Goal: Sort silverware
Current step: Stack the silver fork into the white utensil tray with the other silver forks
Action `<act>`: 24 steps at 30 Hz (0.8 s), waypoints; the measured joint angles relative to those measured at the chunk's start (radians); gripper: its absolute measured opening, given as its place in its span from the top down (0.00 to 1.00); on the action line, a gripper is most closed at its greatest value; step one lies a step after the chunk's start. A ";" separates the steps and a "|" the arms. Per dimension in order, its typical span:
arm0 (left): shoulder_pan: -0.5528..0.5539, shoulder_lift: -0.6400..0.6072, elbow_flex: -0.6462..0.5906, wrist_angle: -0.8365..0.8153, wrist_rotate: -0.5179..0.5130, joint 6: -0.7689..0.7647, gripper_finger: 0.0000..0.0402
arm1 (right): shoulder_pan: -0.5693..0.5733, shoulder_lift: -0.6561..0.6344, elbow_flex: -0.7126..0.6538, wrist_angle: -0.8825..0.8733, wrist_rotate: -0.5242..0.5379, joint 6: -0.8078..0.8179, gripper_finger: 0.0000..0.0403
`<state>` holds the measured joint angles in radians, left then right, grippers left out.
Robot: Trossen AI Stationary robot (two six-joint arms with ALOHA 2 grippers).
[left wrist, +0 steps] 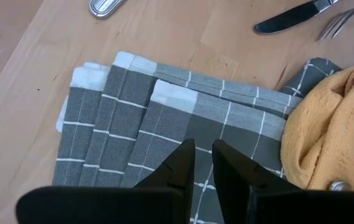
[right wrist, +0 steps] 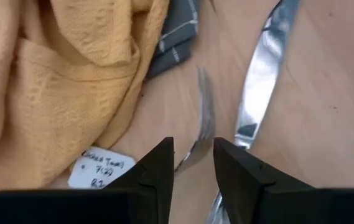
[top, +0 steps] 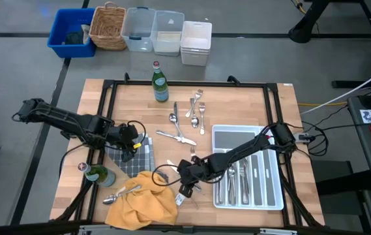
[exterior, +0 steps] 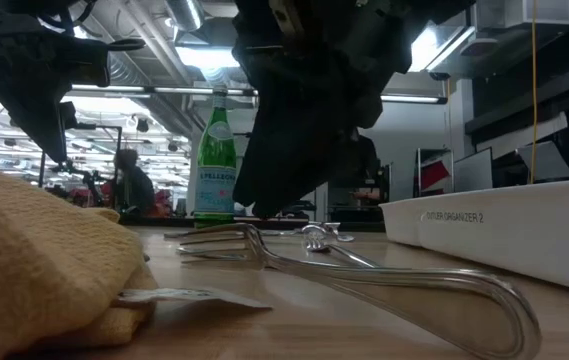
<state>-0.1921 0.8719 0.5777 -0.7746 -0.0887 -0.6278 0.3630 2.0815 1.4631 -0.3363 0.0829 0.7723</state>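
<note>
Fork (right wrist: 203, 121) handle hidden behind right pincer (right wrist: 193, 163), knife (right wrist: 260, 78) cut off by edge
</note>
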 joint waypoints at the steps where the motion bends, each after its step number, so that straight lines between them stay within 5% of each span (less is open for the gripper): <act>1: 0.000 0.000 0.000 0.000 0.000 0.000 0.89 | 0.000 0.000 0.000 -0.002 0.005 0.000 0.71; 24: 0.000 0.000 0.001 -0.001 0.000 0.006 0.89 | -0.003 0.058 -0.001 0.018 0.024 0.009 0.71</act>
<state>-0.1921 0.8722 0.5785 -0.7753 -0.0887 -0.6216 0.3595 2.1391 1.4624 -0.3182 0.1067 0.7816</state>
